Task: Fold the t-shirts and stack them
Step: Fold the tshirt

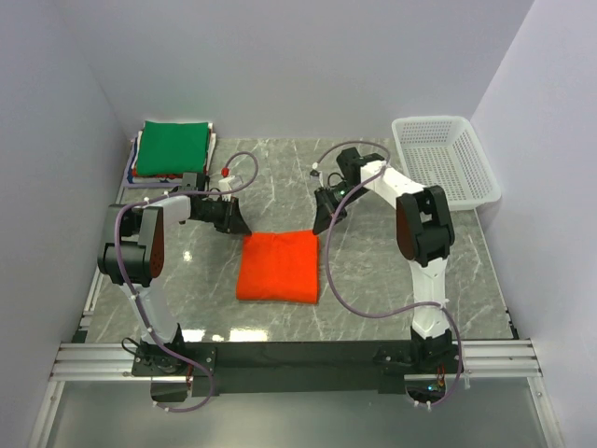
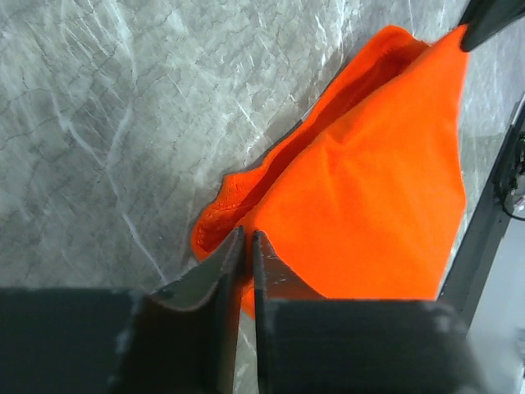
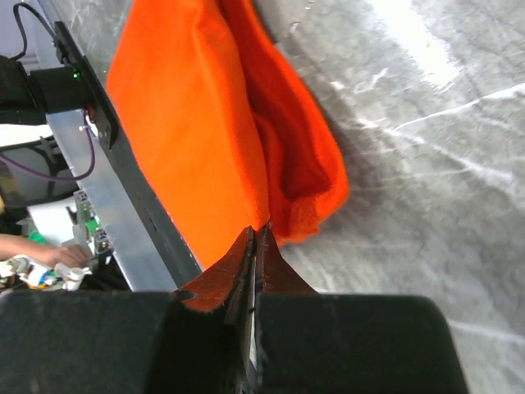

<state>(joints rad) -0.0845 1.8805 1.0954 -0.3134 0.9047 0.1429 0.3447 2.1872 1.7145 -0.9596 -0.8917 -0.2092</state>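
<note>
Marble table (image 1: 471,271), white basket (image 1: 446,163) far right, both jaws clenched on orange t-shirt (image 1: 278,266) corners

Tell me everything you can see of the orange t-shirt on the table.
The orange t-shirt is bright, soft, slightly fuzzy-looking cloth, folded into a rough square, with its layers gaping a little along the far edge. It lies flat near the middle of the grey marbled table. The left gripper and the right gripper are pinched shut on its two far corners. Nothing else touches it.
</note>
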